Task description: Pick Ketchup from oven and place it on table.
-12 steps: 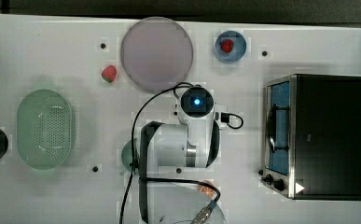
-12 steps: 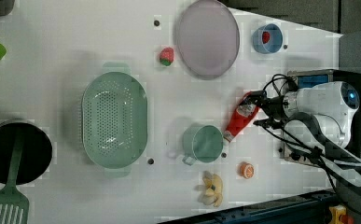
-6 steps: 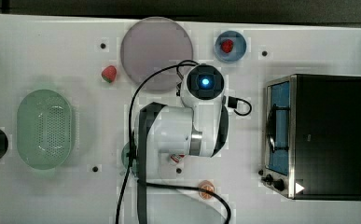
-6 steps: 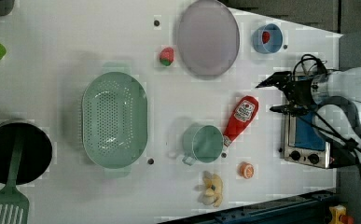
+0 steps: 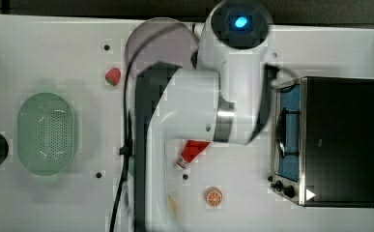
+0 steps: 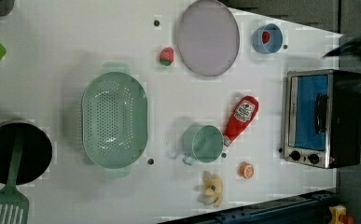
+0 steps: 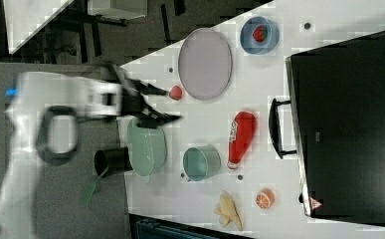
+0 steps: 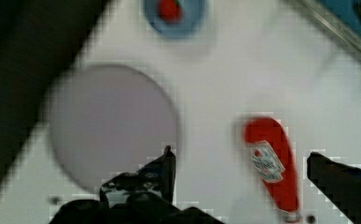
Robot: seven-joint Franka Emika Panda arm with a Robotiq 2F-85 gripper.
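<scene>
The ketchup bottle point(image 6: 240, 122) lies flat on the white worktop point(image 6: 66, 51), cap end just beside the green cup point(image 6: 204, 143) and its red body pointing toward the toaster oven point(image 6: 322, 119), from which it sits clearly apart. The oven door looks closed. Judged from how things lie, the placing is done and the arm has withdrawn clear.

In the wrist view the end effector point(image 8: 243, 163) stands spread wide and empty above the bottle, holding nothing. The arm has already lifted well away from the worktop, so that neither finger clips the bottle and rolls it. A round bottle on its side could roll if nudged, and the cup beside its cap could be knocked too.

Around it lie the pale round plate point(image 6: 208, 37), a strawberry point(image 6: 166, 56), the orange slice point(image 6: 246, 170), and the green colander point(image 6: 115, 119) farther off.
</scene>
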